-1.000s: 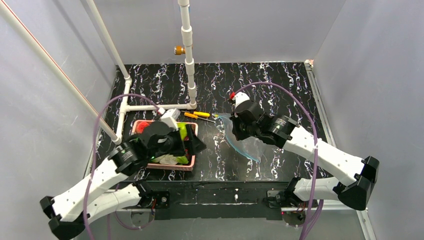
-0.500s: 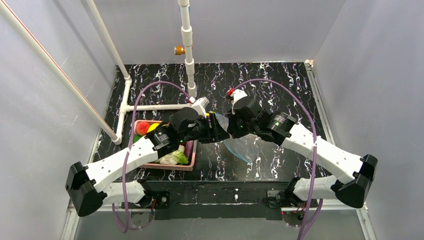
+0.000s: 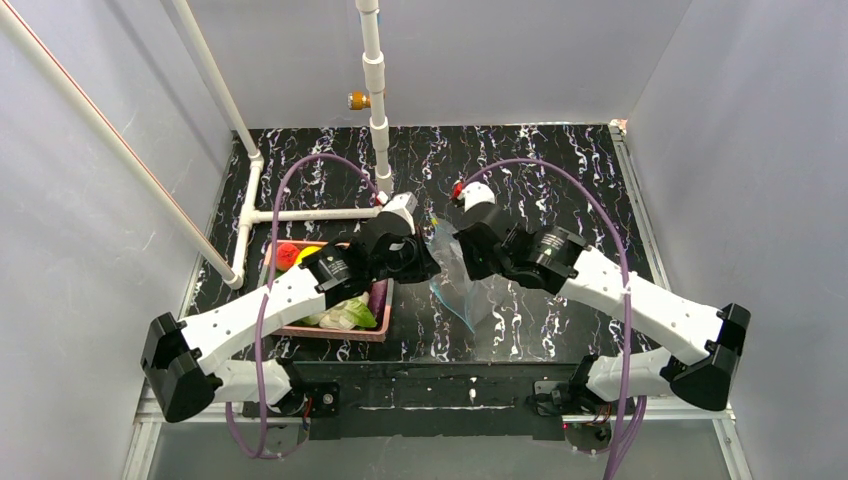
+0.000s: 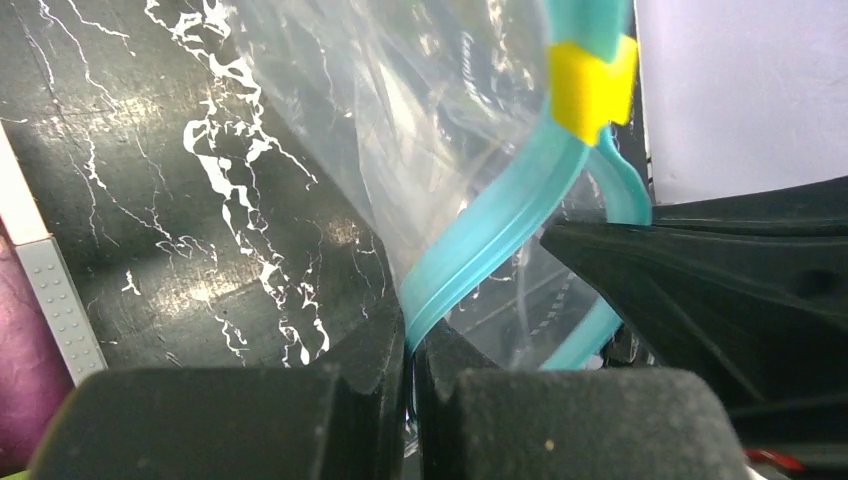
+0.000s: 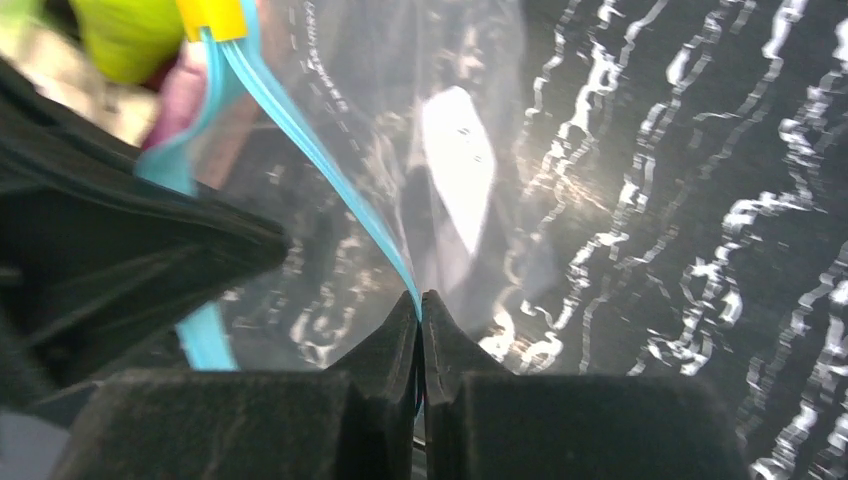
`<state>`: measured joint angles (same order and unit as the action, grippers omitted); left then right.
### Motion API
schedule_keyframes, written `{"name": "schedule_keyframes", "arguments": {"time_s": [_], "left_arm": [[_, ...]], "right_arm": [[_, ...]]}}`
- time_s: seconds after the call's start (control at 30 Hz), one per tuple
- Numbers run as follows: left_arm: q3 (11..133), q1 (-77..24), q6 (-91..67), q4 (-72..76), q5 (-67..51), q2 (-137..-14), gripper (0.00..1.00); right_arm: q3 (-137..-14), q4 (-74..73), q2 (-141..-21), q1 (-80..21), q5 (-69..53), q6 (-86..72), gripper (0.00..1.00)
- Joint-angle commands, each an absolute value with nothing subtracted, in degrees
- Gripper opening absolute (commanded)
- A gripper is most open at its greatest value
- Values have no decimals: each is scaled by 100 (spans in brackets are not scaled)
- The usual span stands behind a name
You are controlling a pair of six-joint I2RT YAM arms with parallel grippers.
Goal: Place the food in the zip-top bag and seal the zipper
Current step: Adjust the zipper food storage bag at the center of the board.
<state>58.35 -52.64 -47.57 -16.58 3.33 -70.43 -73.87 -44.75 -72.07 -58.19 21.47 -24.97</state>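
Note:
The clear zip-top bag (image 3: 456,292) hangs above the table between both grippers. My left gripper (image 3: 428,262) (image 4: 410,345) is shut on one lip of its teal zipper (image 4: 500,230). My right gripper (image 3: 458,260) (image 5: 420,305) is shut on the other lip of the zipper (image 5: 320,160). The two lips stand apart. A yellow slider (image 4: 590,85) sits at the strip's far end. The food lies in the pink basket (image 3: 345,332): a red piece (image 3: 287,253), a yellow one (image 3: 308,252), a white-and-green leafy head (image 3: 345,315) and a purple piece (image 3: 378,296).
A white pipe frame (image 3: 300,213) lies on the black marbled table (image 3: 540,170) behind the basket, and an upright pipe (image 3: 376,100) rises at the back middle. Grey walls close in the sides.
My left arm swung from over the basket to the bag and its gripper shut on the zipper lip. The right gripper kept holding the bag off the table.

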Motion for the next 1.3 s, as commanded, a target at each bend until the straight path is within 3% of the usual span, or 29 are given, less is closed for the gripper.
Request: {"name": "schedule_keyframes", "arguments": {"time_s": [0.0,0.07,0.3,0.4,0.57,0.7,1.07,1.27], "left_arm": [[6021,-5284,-4893,-1874,759,-6787,0],[5950,-5283,-5046,-1693,681,-6775,0],[5771,-5283,-5339,-1416,626,-6675,0],[5666,-5282,-5370,-1386,653,-6580,0],[5526,-5282,-5411,-1485,888,-6342,0],[5515,-5282,-5430,-1536,869,-6301,0],[5544,-5275,-5322,-2282,1059,-6110,0],[5496,-5241,-5236,-2560,1153,-5979,0]], "right_arm": [[-7683,-5227,-7419,-6184,3432,-2502,10],[-7719,-5297,-7561,-6399,3616,-2690,14],[-7643,-4776,-7664,-6617,3342,-3560,41],[-7514,-4666,-7530,-6631,3372,-3755,43],[-7147,-4592,-7316,-6653,3543,-3591,55],[-6960,-4402,-7360,-6653,3738,-3328,48],[-7008,-4114,-7192,-6645,4089,-2659,3],[-6702,-3694,-6571,-6458,3833,-1974,1]]}}
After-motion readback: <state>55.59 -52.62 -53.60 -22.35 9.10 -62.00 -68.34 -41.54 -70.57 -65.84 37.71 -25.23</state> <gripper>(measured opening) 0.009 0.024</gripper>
